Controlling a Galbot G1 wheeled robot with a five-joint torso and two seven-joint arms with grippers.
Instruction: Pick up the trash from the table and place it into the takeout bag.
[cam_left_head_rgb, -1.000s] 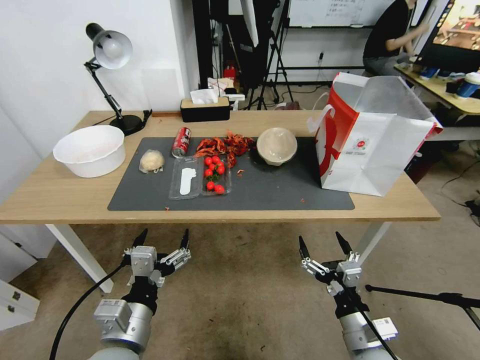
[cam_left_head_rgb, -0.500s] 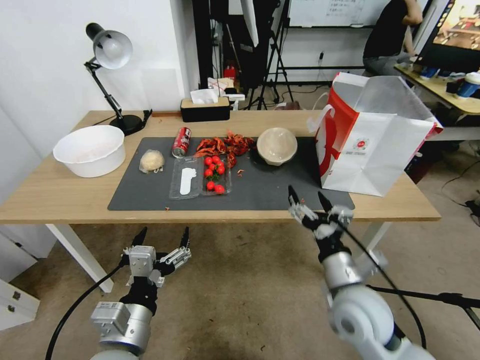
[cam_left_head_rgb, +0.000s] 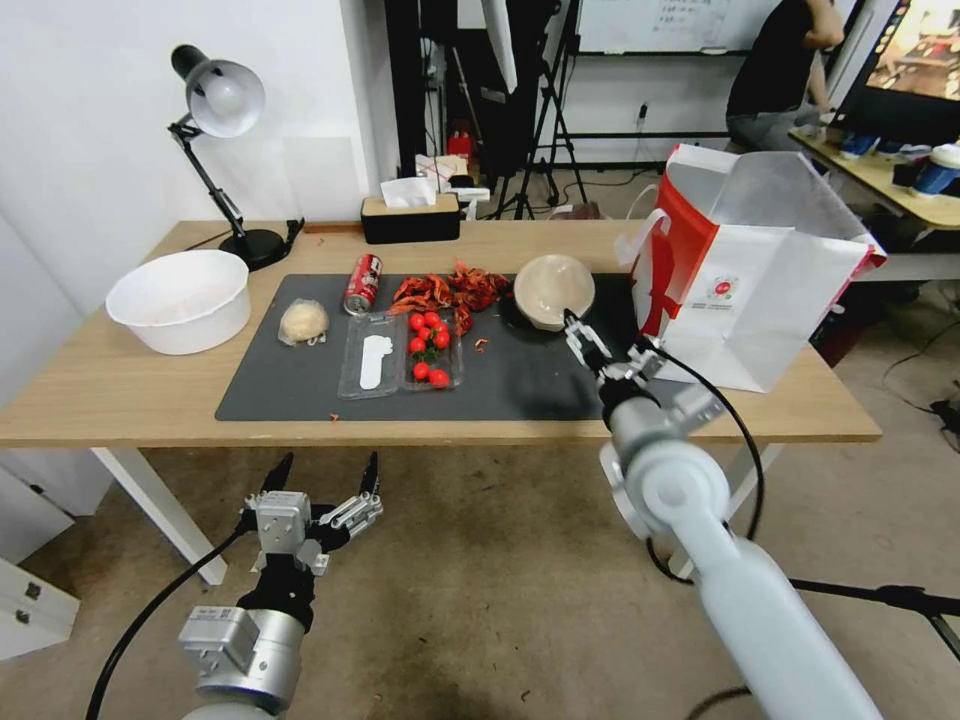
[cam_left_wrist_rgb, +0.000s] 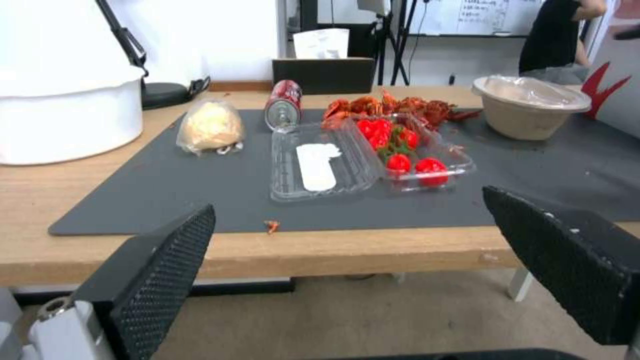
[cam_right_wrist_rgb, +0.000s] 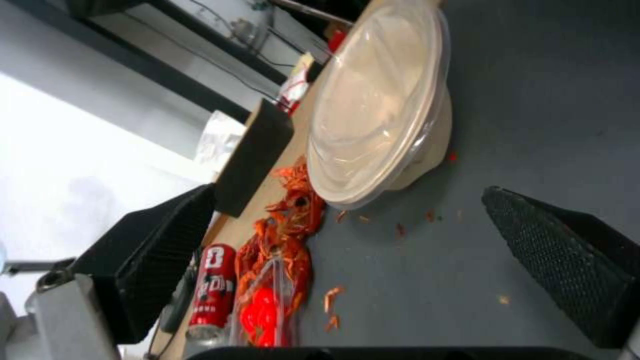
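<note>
Domed bowl (cam_left_head_rgb: 553, 290) partly hidden by right gripper (cam_left_head_rgb: 600, 345), jaws wide, empty.

Head high, wrists low; all share mat (cam_left_head_rgb: 520, 380).

No lettering reads clearly; the takeout bag (cam_left_head_rgb: 740, 300) bears a small red logo (cam_left_head_rgb: 721, 289).

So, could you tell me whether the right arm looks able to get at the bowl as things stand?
Probably yes. The right pincer is open over the mat, just short of the bowl, with nothing between them. The bag stands off to the side, seemingly clear of the approach.
</note>
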